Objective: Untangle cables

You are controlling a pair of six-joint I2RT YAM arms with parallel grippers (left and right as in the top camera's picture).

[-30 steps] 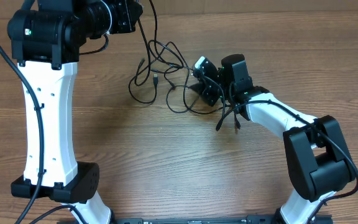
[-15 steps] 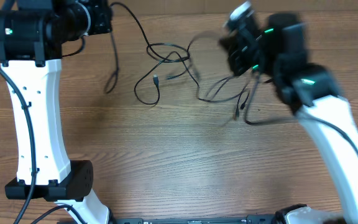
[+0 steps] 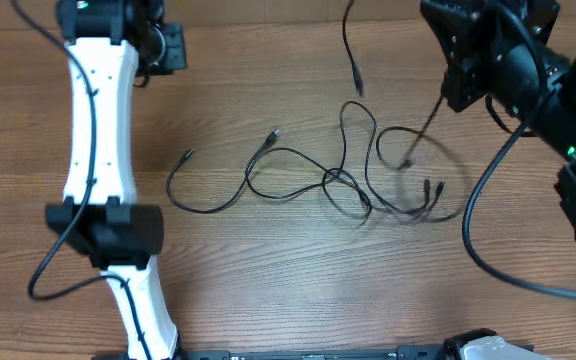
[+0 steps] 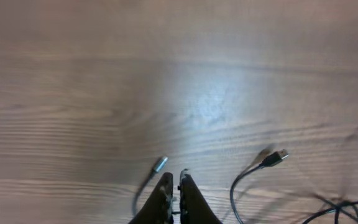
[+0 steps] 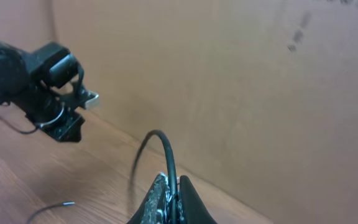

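Observation:
Thin black cables lie spread across the wooden table, crossing in a small knot. Plug ends lie at the left, at the middle and as a pair at the right. My right gripper is raised high and shut on one cable, which arches out of the jaws. A loose plug end hangs in the air. My left gripper is shut, nothing visibly held, above a silver-tipped plug and another plug.
The left arm's white link stretches over the table's left side. The bulky right arm fills the top right corner. A brown cardboard wall stands behind the table.
The right gripper rose up and right with its cable, drawing the bundle out across the table. The cable that hung from the left gripper now lies on the table; the left arm shifted.

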